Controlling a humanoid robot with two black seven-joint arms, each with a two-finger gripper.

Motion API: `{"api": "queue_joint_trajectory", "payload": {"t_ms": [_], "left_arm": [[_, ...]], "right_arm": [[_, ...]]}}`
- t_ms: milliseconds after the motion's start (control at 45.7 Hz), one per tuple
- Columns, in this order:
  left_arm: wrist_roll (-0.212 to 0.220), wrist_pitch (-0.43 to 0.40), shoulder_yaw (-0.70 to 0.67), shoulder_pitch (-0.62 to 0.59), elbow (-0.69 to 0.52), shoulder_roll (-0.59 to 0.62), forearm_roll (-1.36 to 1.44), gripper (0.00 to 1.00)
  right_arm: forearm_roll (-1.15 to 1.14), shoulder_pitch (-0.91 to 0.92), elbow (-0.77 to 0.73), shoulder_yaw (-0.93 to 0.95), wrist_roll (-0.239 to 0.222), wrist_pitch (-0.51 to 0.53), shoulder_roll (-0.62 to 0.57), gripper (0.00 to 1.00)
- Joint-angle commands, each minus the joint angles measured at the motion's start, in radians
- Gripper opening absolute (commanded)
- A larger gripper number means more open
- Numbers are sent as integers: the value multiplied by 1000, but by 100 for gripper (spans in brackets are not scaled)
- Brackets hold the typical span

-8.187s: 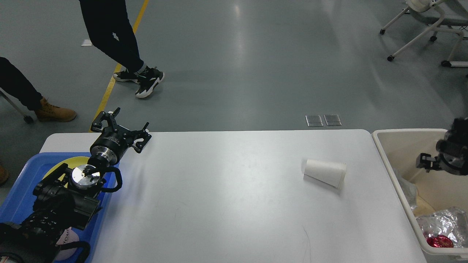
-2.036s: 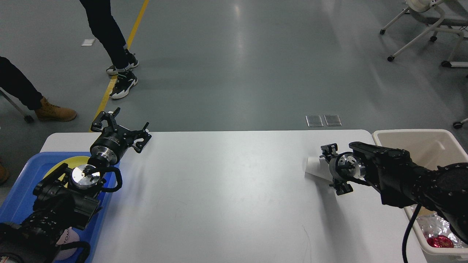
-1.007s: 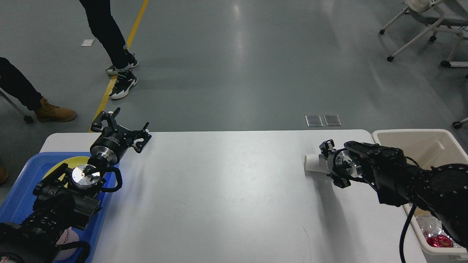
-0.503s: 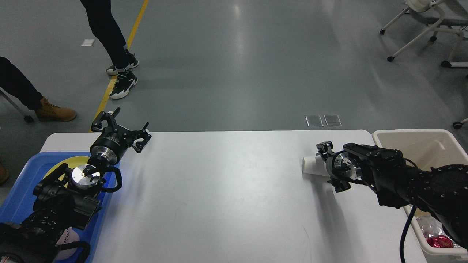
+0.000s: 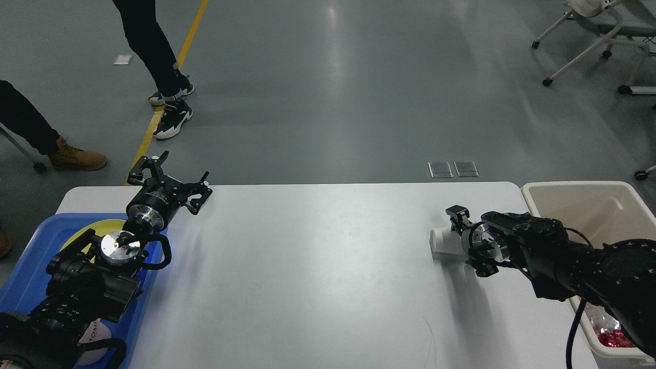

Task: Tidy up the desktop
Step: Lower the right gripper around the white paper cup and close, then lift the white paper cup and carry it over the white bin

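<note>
The white desktop carries a white paper cup lying on its side near its right end. My right gripper reaches in from the right with its fingers above and below the cup's wide end, still open; that end is hidden behind the gripper. My left gripper hangs open and holds nothing over the desktop's far left corner.
A blue tray with a yellow plate sits at the left edge under my left arm. A beige bin holding foil and red scraps stands beside the right edge. People's legs and a wheeled chair stand on the floor beyond.
My right arm came out of the bin to the cup and put its open fingers around it. In the last second cup and gripper shifted slightly together. The left arm has stayed still.
</note>
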Motion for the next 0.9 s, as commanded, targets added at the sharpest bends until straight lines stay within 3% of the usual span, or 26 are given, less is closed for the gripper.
{"api": "queue_joint_trajectory", "payload": {"t_ms": [0,306,876], "left_arm": [[0,0,0,0,0,0,0,96],[0,0,0,0,0,0,0,96],[0,0,0,0,0,0,0,96]], "right_arm": [[-9,-8,4,1,0,3,-1,91],[-10,-6,22,1,0,12,-9,99],[-7,28,111,1,-1,18,-98,100]]}}
